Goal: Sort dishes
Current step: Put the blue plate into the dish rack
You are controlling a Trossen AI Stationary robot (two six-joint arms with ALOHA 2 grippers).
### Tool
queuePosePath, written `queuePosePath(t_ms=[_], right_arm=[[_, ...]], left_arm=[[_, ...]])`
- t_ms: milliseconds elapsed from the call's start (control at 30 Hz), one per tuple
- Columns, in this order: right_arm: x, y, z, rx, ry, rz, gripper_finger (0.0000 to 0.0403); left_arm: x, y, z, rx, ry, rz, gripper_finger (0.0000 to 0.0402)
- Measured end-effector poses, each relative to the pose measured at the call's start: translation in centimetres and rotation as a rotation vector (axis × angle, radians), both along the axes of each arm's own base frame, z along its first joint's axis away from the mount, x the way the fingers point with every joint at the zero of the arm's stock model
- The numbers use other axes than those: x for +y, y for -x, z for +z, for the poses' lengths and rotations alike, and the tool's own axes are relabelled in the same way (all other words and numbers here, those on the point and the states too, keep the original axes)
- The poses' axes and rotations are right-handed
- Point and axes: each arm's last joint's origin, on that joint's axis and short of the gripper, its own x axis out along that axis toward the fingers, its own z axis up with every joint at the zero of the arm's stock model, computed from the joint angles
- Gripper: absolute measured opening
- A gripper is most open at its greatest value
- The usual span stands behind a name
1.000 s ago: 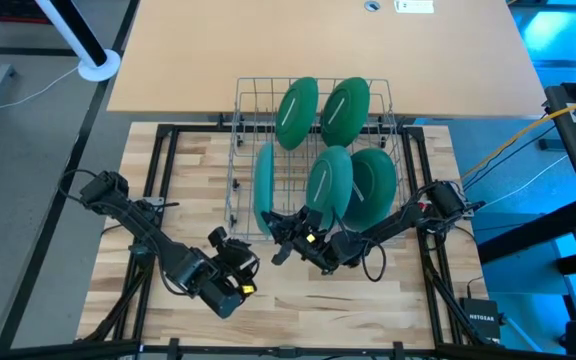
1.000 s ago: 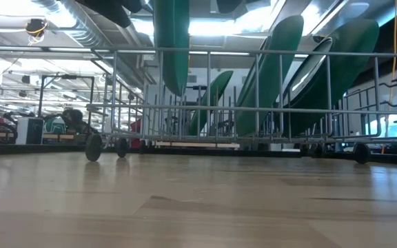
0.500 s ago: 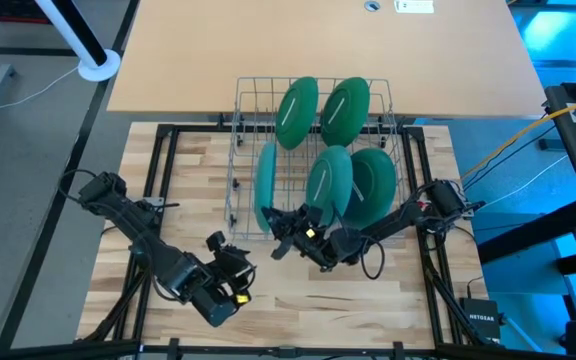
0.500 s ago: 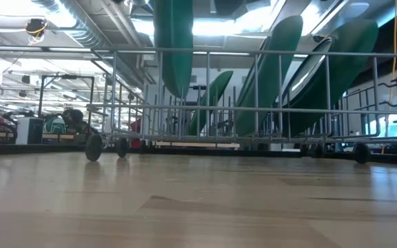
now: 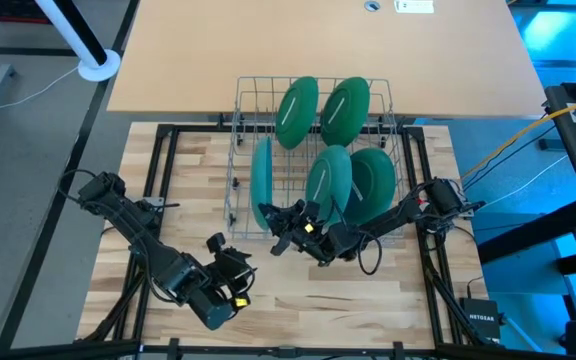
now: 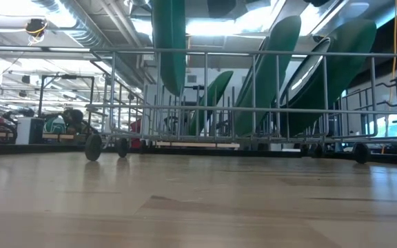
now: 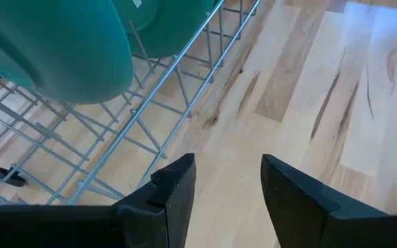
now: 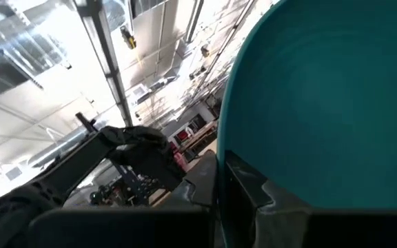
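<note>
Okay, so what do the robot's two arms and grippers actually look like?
Both arms are black and jointed, with black cables looped alongside. The left gripper and right gripper each carry small yellow markings near the wrist. The left gripper's fingers are dark, flat, angular blades.

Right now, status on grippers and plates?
Right gripper shut on leftmost plate at the rack. Left gripper open, clear. Four other plates racked.

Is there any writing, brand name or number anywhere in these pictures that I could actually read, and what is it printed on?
"NETGEAR": on the small black box by the table's near right corner, high view; tiny, only just legible.
White label on the tan tabletop at the far edge: print too small to read.
Green plates, wire rack and both arms: no readable text.
</note>
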Motion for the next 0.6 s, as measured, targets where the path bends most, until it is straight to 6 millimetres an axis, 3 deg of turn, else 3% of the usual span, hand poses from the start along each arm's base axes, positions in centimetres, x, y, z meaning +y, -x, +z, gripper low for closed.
queuePosePath(t_ms=[600], right_arm=[[-1.8, -0.5, 0.1, -0.094, -0.132, 0.017, 0.0025]], left_arm=[[-0.1, 0.1, 0.0, -0.013, 0.021, 0.014, 0.0155]])
